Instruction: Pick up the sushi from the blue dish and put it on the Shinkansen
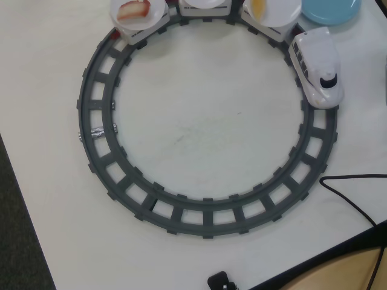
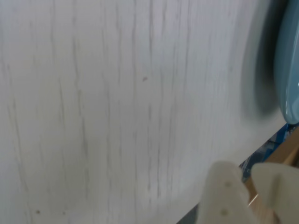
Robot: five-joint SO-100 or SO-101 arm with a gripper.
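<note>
The blue dish lies at the top right of the overhead view, cut by the frame edge; its rim also shows at the right edge of the wrist view. No dark red sushi shows in either view. The white Shinkansen stands on the track just below the dish, nose pointing down, with its plate-topped cars trailing along the top. My gripper shows only in the wrist view, at the bottom right. Its white fingers are close together with nothing between them, over the table edge and apart from the dish.
A dark grey ring of track fills the white table. A pink-and-white piece and a yellow-orange piece lie on train plates. A black cable runs at the lower right. A small black object sits at the bottom edge.
</note>
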